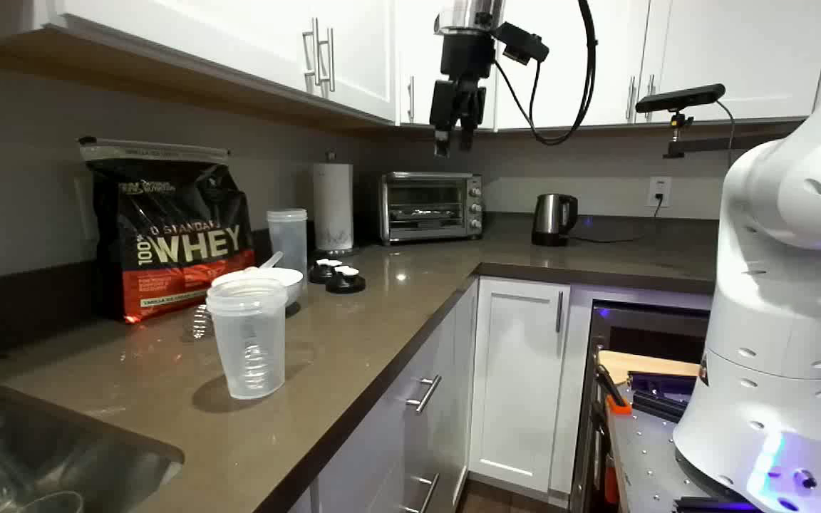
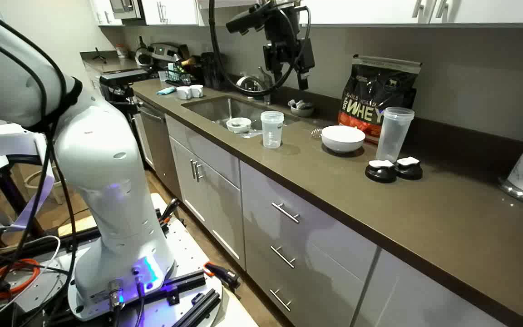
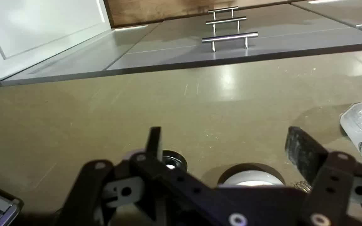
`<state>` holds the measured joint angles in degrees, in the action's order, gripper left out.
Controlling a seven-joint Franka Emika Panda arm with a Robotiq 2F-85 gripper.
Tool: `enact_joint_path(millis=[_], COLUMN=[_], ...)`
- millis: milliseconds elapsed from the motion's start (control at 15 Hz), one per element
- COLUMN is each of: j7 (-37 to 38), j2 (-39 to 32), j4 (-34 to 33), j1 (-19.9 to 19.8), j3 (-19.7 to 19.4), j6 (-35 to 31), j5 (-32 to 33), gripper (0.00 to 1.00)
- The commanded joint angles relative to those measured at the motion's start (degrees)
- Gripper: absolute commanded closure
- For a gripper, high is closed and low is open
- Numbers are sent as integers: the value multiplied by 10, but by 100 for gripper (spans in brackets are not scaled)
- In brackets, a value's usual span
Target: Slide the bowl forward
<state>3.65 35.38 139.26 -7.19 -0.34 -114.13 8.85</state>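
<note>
The small white bowl (image 2: 343, 140) stands upright on the brown counter, in front of the whey bag. In an exterior view the bowl (image 1: 292, 283) is partly hidden behind a translucent pitcher, with a pale handle showing at its rim. In the wrist view only one edge of the bowl (image 3: 253, 178) shows; the gripper's body hides the rest. My gripper hangs high above the counter in both exterior views (image 1: 453, 144) (image 2: 290, 79), well apart from the bowl. In the wrist view the gripper (image 3: 225, 130) has its fingers wide apart with nothing between them.
A translucent pitcher (image 1: 248, 349) stands near the sink (image 1: 161, 456), another (image 2: 395, 134) behind the bowl by black lids (image 2: 381, 171). The whey bag (image 1: 175, 235) leans at the wall. A wire whisk (image 2: 317, 133) touches or adjoins the bowl. A toaster oven (image 1: 430, 206) and paper towels (image 1: 333, 203) stand farther along.
</note>
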Motion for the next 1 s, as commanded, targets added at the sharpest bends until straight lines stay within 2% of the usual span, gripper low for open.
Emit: enact_joint_path(millis=[0, 667, 933], j7=[3, 3, 14], j2=[0, 0, -49], j4=[-1, -1, -17], j1=[6, 6, 18], j3=[-5, -5, 3], j6=[1, 1, -61], j5=[3, 3, -6], gripper=[0, 0, 0])
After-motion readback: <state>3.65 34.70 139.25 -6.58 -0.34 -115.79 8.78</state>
